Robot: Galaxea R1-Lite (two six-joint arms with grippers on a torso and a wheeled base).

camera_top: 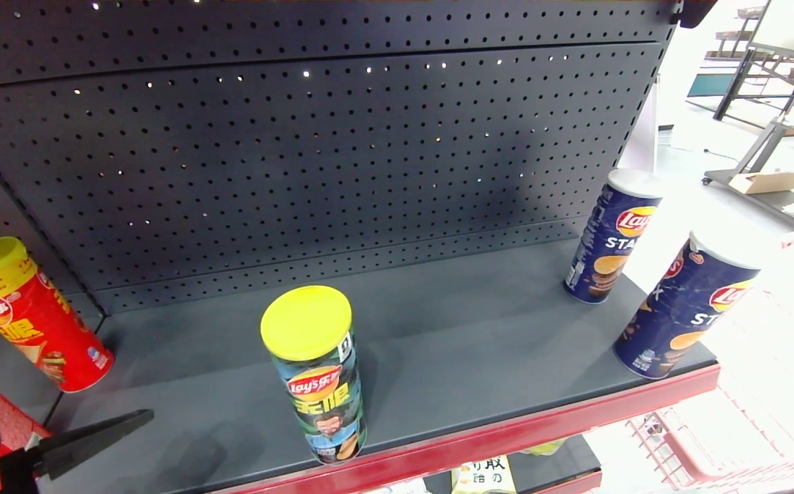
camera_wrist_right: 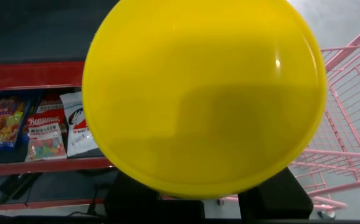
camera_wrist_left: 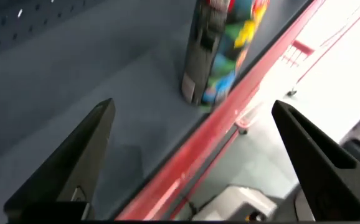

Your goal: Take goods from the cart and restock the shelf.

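Observation:
On the dark shelf board [camera_top: 479,343] stand a red can with a yellow lid [camera_top: 33,315] at the left, a green can with a yellow lid [camera_top: 318,374] near the front edge, and two dark blue cans [camera_top: 613,237] [camera_top: 688,305] at the right. My left gripper [camera_wrist_left: 194,107] hangs open over the shelf's front left, one black finger [camera_top: 95,429] pointing toward the green can [camera_wrist_left: 220,50], with nothing between its fingers. My right gripper [camera_wrist_right: 205,198] is shut on a can whose yellow lid [camera_wrist_right: 205,93] faces the wrist camera, beside the pink cart.
A perforated back panel [camera_top: 314,158] closes the shelf behind. The red front lip [camera_top: 506,432] runs along the board's edge. The pink wire cart [camera_top: 746,412] stands at the right. Lower shelves hold snack bags [camera_wrist_right: 43,130].

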